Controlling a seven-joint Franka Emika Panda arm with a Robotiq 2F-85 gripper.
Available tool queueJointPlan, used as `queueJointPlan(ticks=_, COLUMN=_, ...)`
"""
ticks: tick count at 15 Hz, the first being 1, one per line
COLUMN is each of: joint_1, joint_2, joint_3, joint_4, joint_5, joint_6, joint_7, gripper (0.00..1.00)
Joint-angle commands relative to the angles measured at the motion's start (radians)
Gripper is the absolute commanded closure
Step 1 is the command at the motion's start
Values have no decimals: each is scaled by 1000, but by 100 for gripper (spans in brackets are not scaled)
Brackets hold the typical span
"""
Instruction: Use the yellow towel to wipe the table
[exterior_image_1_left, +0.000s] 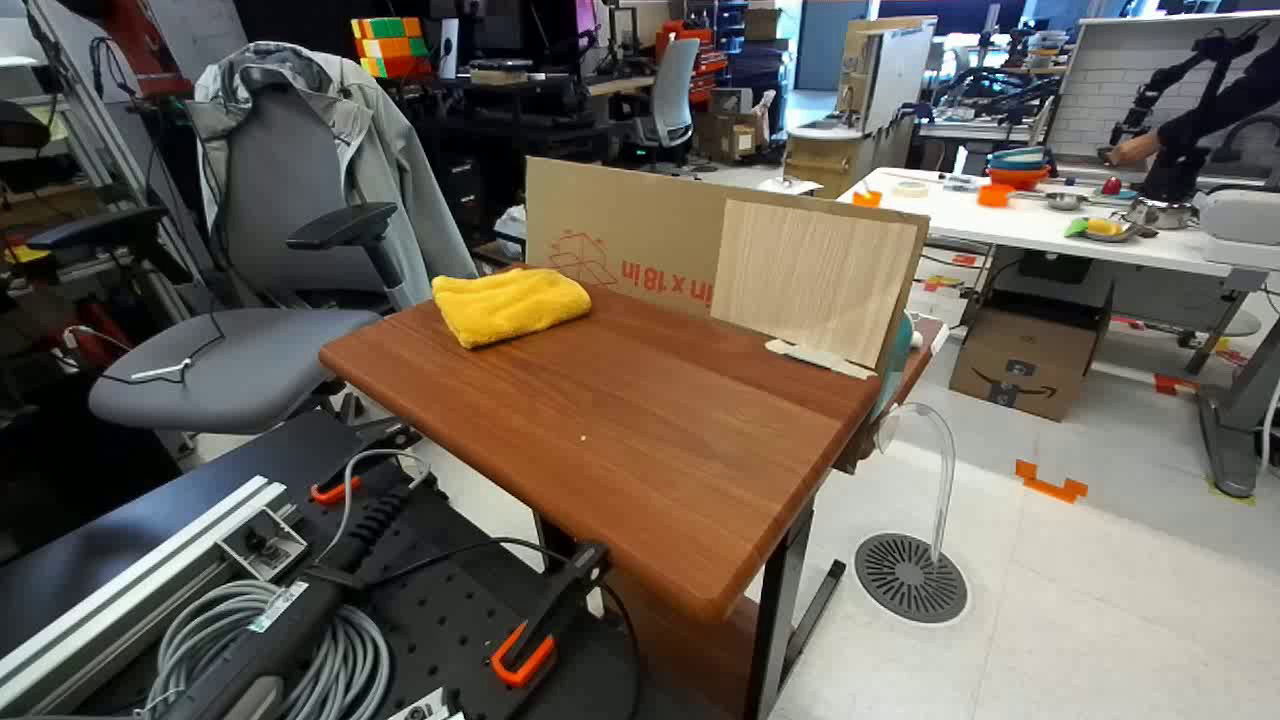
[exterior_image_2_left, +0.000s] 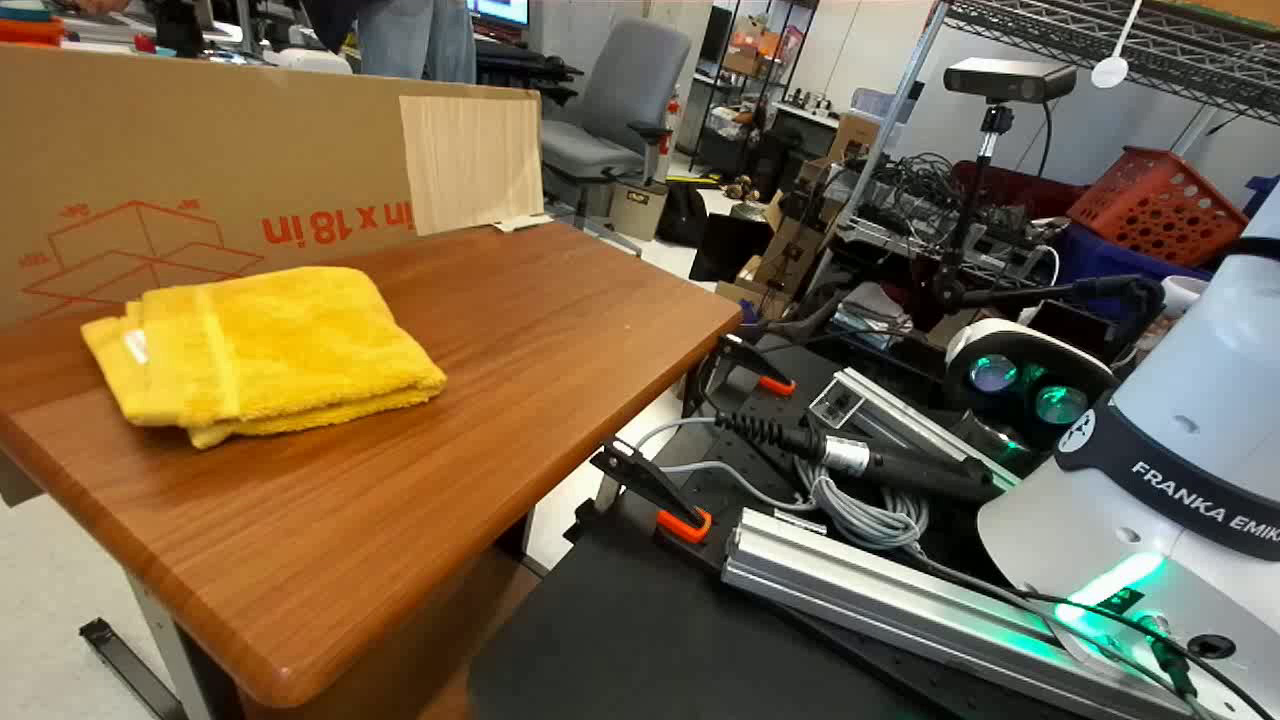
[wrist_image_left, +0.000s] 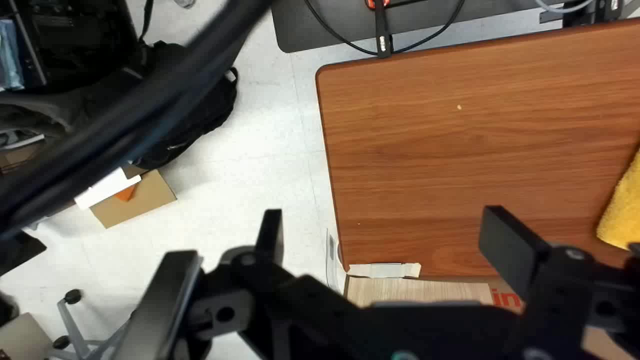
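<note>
The folded yellow towel (exterior_image_1_left: 510, 306) lies on the brown wooden table (exterior_image_1_left: 660, 430), near the cardboard panel at one end. It shows in both exterior views, also here as a thick folded pad (exterior_image_2_left: 290, 350). In the wrist view only a part of the towel (wrist_image_left: 622, 210) shows at the right edge. My gripper (wrist_image_left: 383, 215) is in the wrist view only, with its two black fingers wide apart and nothing between them. It is above the table (wrist_image_left: 465, 150), off to one side of the towel and apart from it.
A cardboard panel (exterior_image_1_left: 630, 225) with a pale wood-grain sheet (exterior_image_1_left: 810, 275) stands along one table edge. Clamps (exterior_image_2_left: 660, 490), a cable coil (exterior_image_2_left: 870, 515) and a metal rail (exterior_image_2_left: 880, 600) sit on the black robot stand. A grey chair (exterior_image_1_left: 250, 350) stands beside the table.
</note>
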Motion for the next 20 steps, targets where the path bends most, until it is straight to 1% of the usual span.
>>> queueJointPlan(ticks=1, joint_1=18, joint_2=1, joint_3=-15, joint_4=3, joint_5=-6, joint_6=-4, joint_7=5, gripper=0)
queueJointPlan(ticks=2, joint_1=19, joint_2=36, joint_3=3, joint_4=15, joint_5=3, joint_6=5, joint_7=72, gripper=0)
queueJointPlan(ticks=3, joint_1=24, joint_2=66, joint_3=20, joint_4=9, joint_5=12, joint_6=63, joint_7=143, gripper=0)
queueJointPlan(ticks=4, joint_1=38, joint_2=88, joint_3=23, joint_4=8, joint_5=47, joint_6=99, joint_7=176, gripper=0)
queueJointPlan(ticks=5, joint_1=56, joint_2=121, joint_3=28, joint_4=6, joint_5=112, joint_6=172, joint_7=236, gripper=0)
queueJointPlan(ticks=6, joint_1=73, joint_2=154, joint_3=38, joint_4=11, joint_5=160, joint_6=209, joint_7=269, gripper=0)
queueJointPlan(ticks=7, joint_1=92, joint_2=195, joint_3=60, joint_4=16, joint_5=190, joint_6=270, joint_7=312, gripper=0)
queueJointPlan(ticks=10, joint_1=153, joint_2=313, joint_3=109, joint_4=55, joint_5=267, joint_6=342, joint_7=390, gripper=0)
queueJointPlan(ticks=13, joint_1=206, joint_2=406, joint_3=137, joint_4=85, joint_5=301, joint_6=363, joint_7=432, gripper=0)
queueJointPlan(ticks=14, joint_1=199, joint_2=345, joint_3=120, joint_4=38, joint_5=267, joint_6=350, joint_7=415, gripper=0)
queueJointPlan(ticks=16, joint_1=214, joint_2=372, joint_3=123, joint_4=43, joint_5=267, joint_6=351, joint_7=423, gripper=0)
queueJointPlan(ticks=20, joint_1=208, joint_2=362, joint_3=114, joint_4=43, joint_5=267, joint_6=351, joint_7=422, gripper=0)
